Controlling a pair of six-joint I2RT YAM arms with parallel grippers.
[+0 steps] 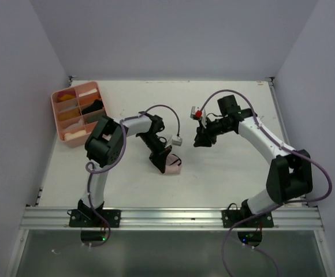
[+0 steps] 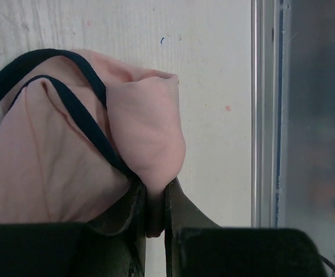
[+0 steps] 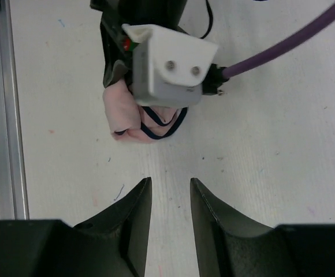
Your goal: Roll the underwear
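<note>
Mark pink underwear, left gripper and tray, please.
pink underwear (image 2: pixel 147 130): left wrist view, bulging fold.
left gripper (image 2: pixel 155 193): left wrist view, between its fingertips.
tray (image 1: pixel 56 115): top external view, left rim.

The right gripper (image 3: pixel 170 183) hangs over the white table (image 3: pixel 271 150), its two dark fingers (image 3: pixel 137 213) parted with only bare tabletop showing in the gap. Beyond the tips, well apart from them, lies the pale pink underwear (image 3: pixel 123 109), bunched into a small lump with its thin dark edging looping out on the near side. The left gripper (image 3: pixel 115 72) sits right over that lump and appears to be pinching it, though its white camera housing (image 3: pixel 168 63) (two screws on its face) hides the contact. A purple cable (image 3: pixel 289 49) runs from the housing toward the upper right. An aluminium rail (image 3: pixel 6 115) runs along the left edge.
</note>
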